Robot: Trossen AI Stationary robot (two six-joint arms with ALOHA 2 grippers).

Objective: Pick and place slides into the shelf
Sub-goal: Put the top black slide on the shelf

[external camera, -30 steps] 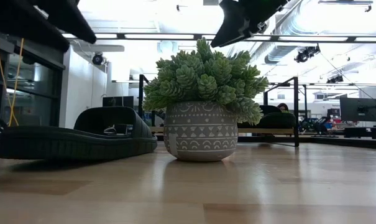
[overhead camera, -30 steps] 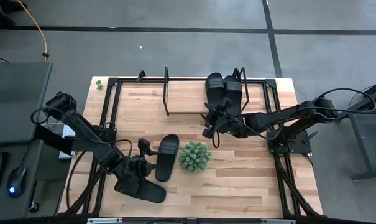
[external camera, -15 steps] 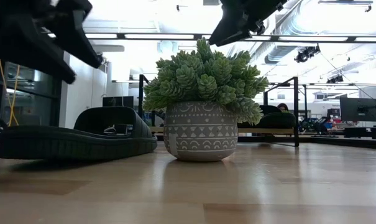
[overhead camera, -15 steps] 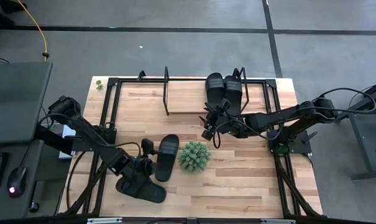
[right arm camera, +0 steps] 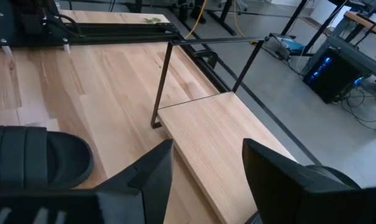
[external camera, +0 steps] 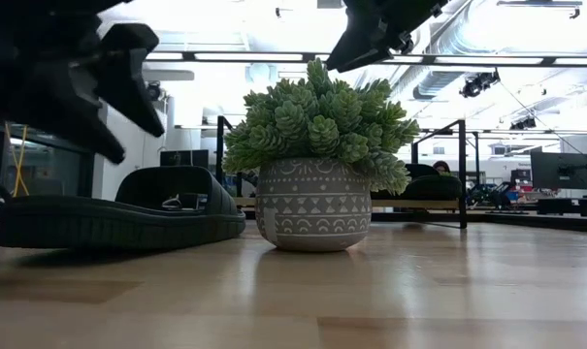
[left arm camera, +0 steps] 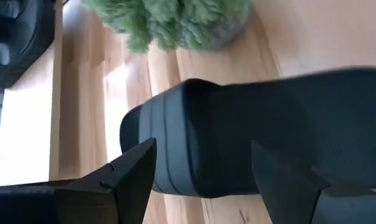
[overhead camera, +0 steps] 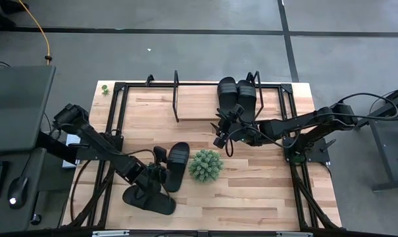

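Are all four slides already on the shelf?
No, the high view shows only two slides on the shelf; two others lie on the table beside the plant.

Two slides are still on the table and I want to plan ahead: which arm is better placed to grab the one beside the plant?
Left. The open left gripper is right over that slide, while the right gripper sits near the shelf.

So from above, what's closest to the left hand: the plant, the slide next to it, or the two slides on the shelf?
1. Slide, right beside the left hand.
2. Plant, just past that slide.
3. Two slides on the shelf, far back by the right hand.
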